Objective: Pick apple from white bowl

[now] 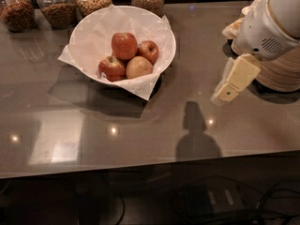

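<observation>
The white bowl (93,36), lined with crinkled white paper, stands at the back left of the grey counter. Several red and yellow-red apples (124,46) lie piled in it. My gripper (225,93) hangs at the right of the camera view, above the counter and well to the right of the bowl, on a white arm that comes in from the upper right. One cream finger (236,78) points down and to the left. It holds nothing that I can see.
Several glass jars (56,3) of nuts and grains line the back edge. Stacked tan disposable bowls (281,71) stand at the far right behind the arm. The counter's front edge (150,165) runs across the lower part of the view.
</observation>
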Action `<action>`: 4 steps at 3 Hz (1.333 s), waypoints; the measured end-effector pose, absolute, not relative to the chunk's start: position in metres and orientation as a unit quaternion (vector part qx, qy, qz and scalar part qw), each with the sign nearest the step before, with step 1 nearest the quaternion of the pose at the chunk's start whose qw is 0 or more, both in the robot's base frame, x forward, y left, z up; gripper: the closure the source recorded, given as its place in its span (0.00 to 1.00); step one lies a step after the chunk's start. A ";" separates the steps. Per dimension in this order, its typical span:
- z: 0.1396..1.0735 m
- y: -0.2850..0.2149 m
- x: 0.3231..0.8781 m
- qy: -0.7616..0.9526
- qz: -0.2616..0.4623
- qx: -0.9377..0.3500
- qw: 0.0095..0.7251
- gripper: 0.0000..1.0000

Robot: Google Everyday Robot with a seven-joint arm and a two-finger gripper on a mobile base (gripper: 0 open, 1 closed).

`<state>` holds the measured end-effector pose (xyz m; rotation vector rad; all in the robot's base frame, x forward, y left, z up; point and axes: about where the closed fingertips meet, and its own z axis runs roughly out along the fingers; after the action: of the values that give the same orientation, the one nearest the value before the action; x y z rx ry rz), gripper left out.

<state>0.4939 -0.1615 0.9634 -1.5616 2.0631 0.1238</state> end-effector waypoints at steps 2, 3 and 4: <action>0.975 -0.100 0.545 0.734 0.102 -0.564 0.365 0.00; 0.983 -0.056 0.570 0.707 0.120 -0.573 0.397 0.00; 0.987 -0.027 0.586 0.688 0.131 -0.580 0.415 0.00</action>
<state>0.5857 -0.0272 0.9874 -1.4575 1.7288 0.3302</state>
